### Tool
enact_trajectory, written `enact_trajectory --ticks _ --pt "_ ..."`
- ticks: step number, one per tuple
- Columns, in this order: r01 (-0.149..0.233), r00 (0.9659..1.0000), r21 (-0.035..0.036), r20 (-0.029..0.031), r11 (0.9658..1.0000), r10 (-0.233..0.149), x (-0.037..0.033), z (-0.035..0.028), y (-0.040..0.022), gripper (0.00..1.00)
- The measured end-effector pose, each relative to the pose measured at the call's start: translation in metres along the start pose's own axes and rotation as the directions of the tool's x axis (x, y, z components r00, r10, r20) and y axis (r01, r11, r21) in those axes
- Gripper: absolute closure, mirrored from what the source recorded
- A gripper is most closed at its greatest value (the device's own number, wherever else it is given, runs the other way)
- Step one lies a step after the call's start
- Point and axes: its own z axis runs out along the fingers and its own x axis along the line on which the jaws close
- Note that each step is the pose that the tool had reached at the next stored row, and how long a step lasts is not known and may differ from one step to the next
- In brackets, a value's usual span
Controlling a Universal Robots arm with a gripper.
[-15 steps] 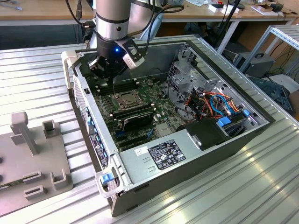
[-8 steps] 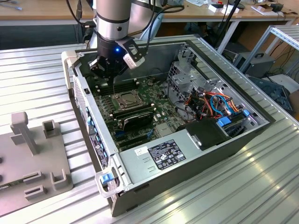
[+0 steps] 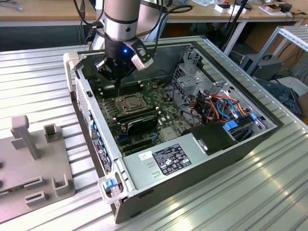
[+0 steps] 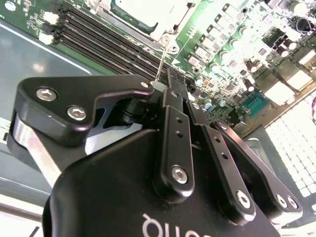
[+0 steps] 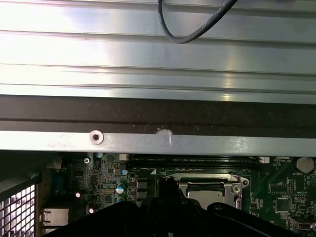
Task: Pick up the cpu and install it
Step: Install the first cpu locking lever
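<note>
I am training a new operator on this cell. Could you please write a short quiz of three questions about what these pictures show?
1. What colour is the light on the arm just above the gripper?
2. Inside the computer case, the gripper hangs over: A the green board; B the power supply; C the bundle of cables.
3. True or false: the computer case is closed with its side cover on.

Key: 1 blue; 2 A; 3 false, the case lies open.

Socket gets chopped off by the second wrist view's edge, and the gripper covers its lower half in the first wrist view.
</note>
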Motion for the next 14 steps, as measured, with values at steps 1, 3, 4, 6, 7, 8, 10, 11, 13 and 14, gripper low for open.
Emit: enact_trajectory --ticks 1,3,4,6,7,8,10,11,13,14 --pt "0.0 1.0 -0.0001 0.0001 1.0 0.0 -0.0011 0.0001 0.0 0.89" --pt "0.0 1.0 -0.0001 0.0001 1.0 0.0 -0.0034 0.0001 -0.0001 0.89" --pt "0.0 1.0 0.0 0.0 1.0 0.0 -0.0042 0.0001 -0.0001 0.89" --pt "0.0 1.0 -0.0001 0.0001 1.0 0.0 -0.0044 0.0002 -0.0001 0.89" --pt "0.0 1.0 -0.0001 0.0001 1.0 0.0 -0.009 0.0003 -0.0002 0.89" --pt "0.0 1.0 -0.0001 0.0001 1.0 0.0 -0.0134 0.0004 -0.0003 0.89" --pt "0.0 1.0 -0.0001 0.0001 1.0 0.0 -0.0135 0.0004 -0.0003 0.89" --pt "0.0 1.0 -0.0001 0.0001 1.0 0.0 -0.0137 0.0004 -0.0003 0.89" --pt "0.0 1.0 -0.0001 0.0002 1.0 0.0 -0.0142 0.0005 -0.0003 0.89" --pt "0.0 1.0 -0.0001 0.0001 1.0 0.0 -0.0142 0.0005 -0.0003 0.89"
